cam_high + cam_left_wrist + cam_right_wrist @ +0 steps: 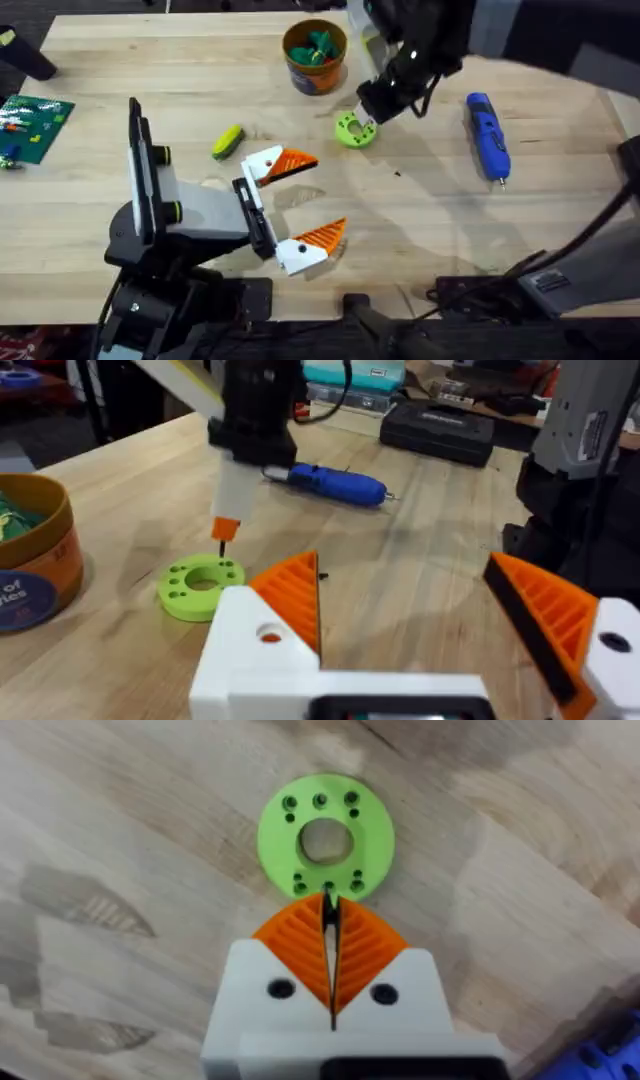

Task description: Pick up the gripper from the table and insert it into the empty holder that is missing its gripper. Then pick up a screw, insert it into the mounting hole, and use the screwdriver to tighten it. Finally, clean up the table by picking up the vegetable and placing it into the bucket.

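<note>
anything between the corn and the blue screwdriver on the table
Yes: in the overhead view, the green disc with the right end effector shut over its edge lies between the corn and the screwdriver.

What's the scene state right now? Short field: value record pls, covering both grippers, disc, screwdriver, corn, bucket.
left gripper: open, well above the table, holding nothing
right gripper: shut on a small dark screw, tips at the disc's rim
green disc: flat on table, ringed with small holes
screwdriver: lying on table, untouched
vegetable: on table, not in bucket
bucket: upright, green pieces inside
</note>
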